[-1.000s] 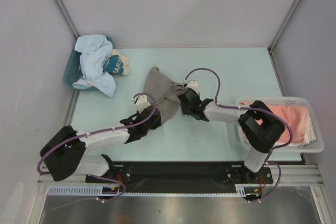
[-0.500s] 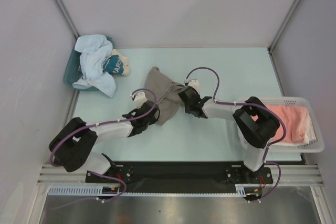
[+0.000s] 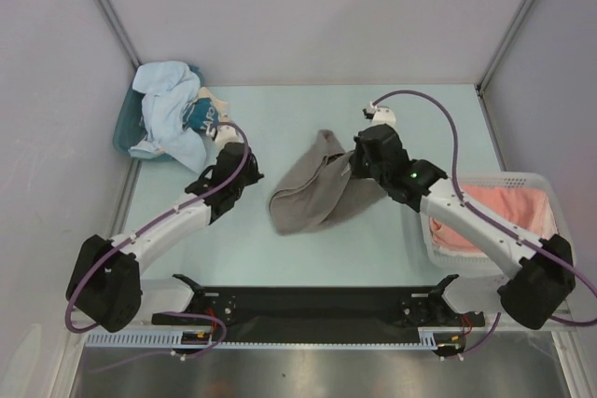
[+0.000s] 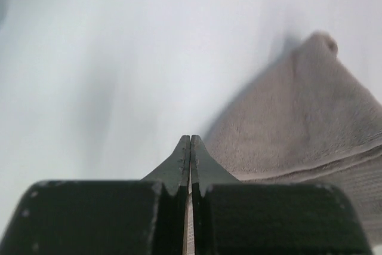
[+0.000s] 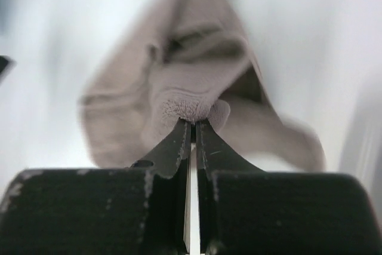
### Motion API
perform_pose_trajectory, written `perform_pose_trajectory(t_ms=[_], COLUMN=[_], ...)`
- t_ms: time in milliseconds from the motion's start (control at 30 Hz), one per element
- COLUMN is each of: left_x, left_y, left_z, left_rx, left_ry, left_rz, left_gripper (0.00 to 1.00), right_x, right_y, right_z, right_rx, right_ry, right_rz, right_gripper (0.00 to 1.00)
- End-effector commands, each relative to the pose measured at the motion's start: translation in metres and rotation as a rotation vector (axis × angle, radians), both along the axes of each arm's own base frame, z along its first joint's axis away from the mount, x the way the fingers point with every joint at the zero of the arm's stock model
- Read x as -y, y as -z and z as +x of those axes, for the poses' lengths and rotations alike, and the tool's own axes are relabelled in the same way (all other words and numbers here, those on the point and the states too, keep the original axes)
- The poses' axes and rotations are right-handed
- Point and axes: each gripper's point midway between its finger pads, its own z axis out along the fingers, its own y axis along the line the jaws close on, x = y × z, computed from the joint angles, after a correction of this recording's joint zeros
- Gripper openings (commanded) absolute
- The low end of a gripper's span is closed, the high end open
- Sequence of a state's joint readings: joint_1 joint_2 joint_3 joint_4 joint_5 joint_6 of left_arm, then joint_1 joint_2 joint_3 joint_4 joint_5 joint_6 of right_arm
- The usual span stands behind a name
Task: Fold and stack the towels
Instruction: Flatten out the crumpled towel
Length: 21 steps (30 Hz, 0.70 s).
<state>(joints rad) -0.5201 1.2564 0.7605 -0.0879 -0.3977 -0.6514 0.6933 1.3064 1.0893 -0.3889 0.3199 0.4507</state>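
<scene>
The grey towel point(image 3: 317, 195) hangs bunched over the middle of the table, its upper right edge lifted. My right gripper point(image 3: 357, 161) is shut on that edge; in the right wrist view a fold of the grey towel point(image 5: 190, 97) is pinched at the tips of the right gripper point(image 5: 192, 121). My left gripper point(image 3: 250, 177) sits left of the towel, apart from it. The left wrist view shows the left gripper point(image 4: 190, 140) shut with nothing in it, the grey towel point(image 4: 304, 117) off to its right. A light blue towel point(image 3: 166, 111) lies at the far left.
A teal bin point(image 3: 124, 132) at the far left corner holds the light blue towel, with a small teal printed bundle point(image 3: 203, 115) beside it. A white basket point(image 3: 550, 263) at the right holds a salmon-pink towel point(image 3: 508, 212) over a white one point(image 3: 450, 236).
Both grippers have shut. The right one has carried the grey towel's edge up and to the right. The left one has come away empty and swung back towards the far left.
</scene>
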Motion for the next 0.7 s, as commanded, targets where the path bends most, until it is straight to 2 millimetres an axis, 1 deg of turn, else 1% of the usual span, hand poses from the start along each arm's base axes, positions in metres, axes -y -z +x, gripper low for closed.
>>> perform_pose_trajectory(t_ms=[0, 33, 67, 100, 133, 167, 200, 233, 267, 300, 333, 367, 400, 433, 467, 500, 533, 567, 600, 633, 667], left_x=[0.012, 0.025, 0.033, 0.042, 0.048, 0.058, 0.062, 0.064, 0.074, 0.078, 0.078, 0.087, 0.086, 0.084, 0.087, 0.084, 0.079, 0.079, 0.073, 0.074, 0.072], left_y=[-0.032, -0.039, -0.041, -0.042, -0.039, -0.036, -0.034, -0.027, -0.023, -0.019, -0.008, -0.003, 0.003, 0.022, 0.026, 0.034, 0.049, 0.053, 0.052, 0.057, 0.06], left_z=[0.011, 0.009, 0.008, 0.005, -0.001, -0.009, -0.016, -0.026, -0.037, -0.046, -0.058, -0.071, -0.077, -0.089, -0.1, -0.104, -0.114, -0.121, -0.123, -0.132, -0.135], left_rx=[0.044, 0.043, 0.032, 0.028, 0.011, 0.006, 0.001, -0.017, -0.02, -0.026, -0.047, -0.06, -0.063, -0.106, -0.118, -0.132, -0.176, -0.185, -0.168, -0.171, -0.175], left_ry=[0.104, 0.165, 0.201, 0.233, 0.245, 0.263, 0.269, 0.263, 0.278, 0.28, 0.267, 0.286, 0.264, 0.24, 0.244, 0.214, 0.179, 0.175, 0.128, 0.141, 0.132], left_rz=[-0.002, -0.037, -0.057, -0.077, -0.092, -0.084, -0.082, -0.094, -0.094, -0.104, -0.13, -0.143, -0.153, -0.179, -0.204, -0.22, -0.23, -0.231, -0.235, -0.225, -0.225], left_gripper=[0.0, 0.0, 0.0, 0.0, 0.0, 0.03, 0.09, 0.13, 0.18, 0.22, 0.22, 0.22, 0.23, 0.23, 0.23, 0.22, 0.21, 0.2, 0.21, 0.22, 0.23], right_x=[0.002, 0.003, 0.003, 0.008, 0.01, 0.014, 0.019, 0.019, 0.022, 0.028, 0.029, 0.03, 0.033, 0.034, 0.035, 0.036, 0.038, 0.04, 0.04, 0.042, 0.044], right_y=[-0.033, -0.031, -0.022, -0.013, -0.004, 0.013, 0.02, 0.021, 0.027, 0.038, 0.043, 0.047, 0.051, 0.052, 0.053, 0.054, 0.055, 0.055, 0.055, 0.058, 0.059], right_z=[-0.007, -0.006, -0.003, 0.0, 0.002, 0.001, 0.004, 0.007, 0.008, 0.011, 0.011, 0.012, 0.013, 0.014, 0.013, 0.013, 0.013, 0.013, 0.013, 0.012, 0.012], right_rx=[0.024, 0.016, -0.009, -0.034, -0.058, -0.09, -0.101, -0.093, -0.1, -0.12, -0.133, -0.146, -0.155, -0.156, -0.157, -0.154, -0.153, -0.155, -0.155, -0.16, -0.161], right_ry=[-0.038, -0.037, -0.036, -0.021, -0.019, -0.014, 0.0, 0.003, 0.012, 0.029, 0.025, 0.028, 0.035, 0.039, 0.043, 0.043, 0.046, 0.051, 0.054, 0.057, 0.059], right_rz=[0.022, 0.012, -0.005, -0.017, -0.017, -0.028, -0.022, -0.006, -0.011, -0.022, -0.02, -0.024, -0.031, -0.032, -0.033, -0.033, -0.035, -0.033, -0.034, -0.037, -0.038], right_gripper=[0.0, 0.0, 0.0, 0.0, 0.0, 0.0, 0.0, 0.0, 0.0, 0.0, 0.0, 0.0, 0.0, 0.0, 0.0, 0.0, 0.0, 0.0, 0.0, 0.0, 0.0])
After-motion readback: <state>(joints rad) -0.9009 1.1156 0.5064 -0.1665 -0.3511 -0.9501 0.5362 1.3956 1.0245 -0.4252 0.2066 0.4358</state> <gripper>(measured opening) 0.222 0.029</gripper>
